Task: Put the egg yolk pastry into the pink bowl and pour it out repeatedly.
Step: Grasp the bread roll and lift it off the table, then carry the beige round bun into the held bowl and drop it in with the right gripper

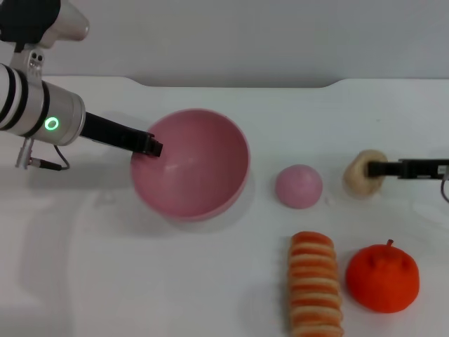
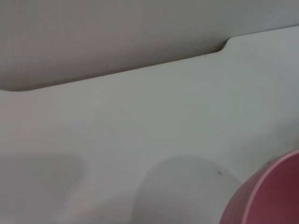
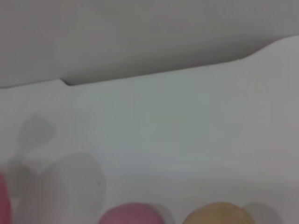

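Right tool (image 1: pixel 373 168) pinches the egg yolk pastry (image 1: pixel 361 173) at three o'clock; lift it straight, then carry it over the pink bowl (image 1: pixel 193 165), whose nine o'clock rim the left tool (image 1: pixel 152 147) pinches.

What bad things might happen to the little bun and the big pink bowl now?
1. The right gripper pinches the egg yolk pastry near one edge, so it might slip out when lifted.
2. The pink dome sits between pastry and pink bowl; a low carry may bump it.
3. The left gripper grips the tilted bowl's rim, so it could slip.
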Controlling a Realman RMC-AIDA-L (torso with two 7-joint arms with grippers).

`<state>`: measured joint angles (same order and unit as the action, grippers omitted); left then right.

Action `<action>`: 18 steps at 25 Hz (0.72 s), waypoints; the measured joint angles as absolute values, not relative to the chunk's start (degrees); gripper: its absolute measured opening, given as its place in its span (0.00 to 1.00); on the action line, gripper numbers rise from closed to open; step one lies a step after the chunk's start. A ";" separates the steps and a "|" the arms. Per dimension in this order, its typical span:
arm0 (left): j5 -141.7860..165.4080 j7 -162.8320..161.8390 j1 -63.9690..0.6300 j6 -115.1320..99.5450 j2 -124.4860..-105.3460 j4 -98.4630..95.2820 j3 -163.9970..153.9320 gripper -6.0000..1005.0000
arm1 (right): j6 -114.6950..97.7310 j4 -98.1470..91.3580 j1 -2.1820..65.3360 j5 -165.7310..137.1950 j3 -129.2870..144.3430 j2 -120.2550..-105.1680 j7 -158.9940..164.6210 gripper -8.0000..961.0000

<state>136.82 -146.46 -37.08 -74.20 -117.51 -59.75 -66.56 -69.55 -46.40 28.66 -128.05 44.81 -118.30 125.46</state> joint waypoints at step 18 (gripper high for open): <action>136.78 -148.18 -39.59 -72.91 -118.26 -58.26 -76.93 0.01 | -86.41 -64.19 34.41 -106.98 60.25 -118.72 120.94 0.16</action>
<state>136.78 -148.18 -39.59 -72.91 -118.26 -58.26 -76.93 -86.41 -64.19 34.41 -106.98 60.25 -118.72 120.94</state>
